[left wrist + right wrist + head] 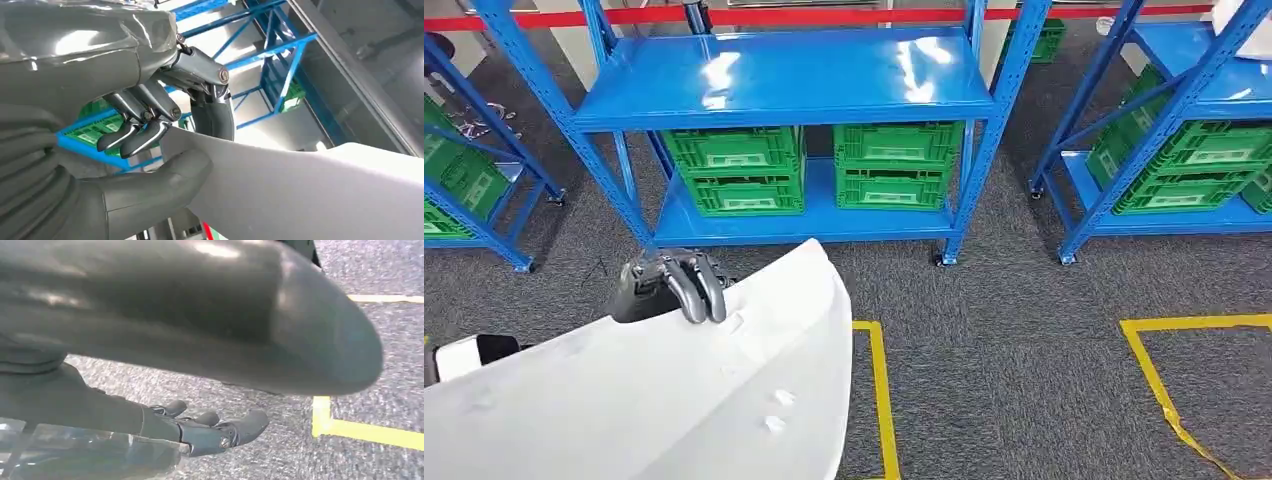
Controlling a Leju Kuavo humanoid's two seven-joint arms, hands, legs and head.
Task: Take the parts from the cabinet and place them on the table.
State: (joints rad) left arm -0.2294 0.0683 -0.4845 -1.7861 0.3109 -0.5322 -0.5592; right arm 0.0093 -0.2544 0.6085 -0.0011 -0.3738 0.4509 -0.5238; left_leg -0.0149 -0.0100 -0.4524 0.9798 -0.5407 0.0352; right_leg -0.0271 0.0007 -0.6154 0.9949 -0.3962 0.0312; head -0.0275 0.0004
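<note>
Clamping my left hand point(686, 283) over the far edge of the white panel point(674, 400), whose long axis runs across my front; right hand's point(210, 430) grip I cannot tell.

The panel point(724, 400) looks like smooth white plastic with a soft, near-matt sheen. The left robot hand point(150, 125) holding it has bright metal fingers point(142, 140), a rubbery matt grey thumb point(150, 185) and a glossy ribbed grey cover point(30, 200). The right robot hand point(210, 430) shows dark, smooth, slightly shiny fingers. The racks point(784, 80) are blue painted metal, their shelves glossy enough to throw glare. The crates point(736, 170) are green ribbed plastic. The floor point(1024, 380) is rough grey carpet with smooth yellow tape point(882, 400).
</note>
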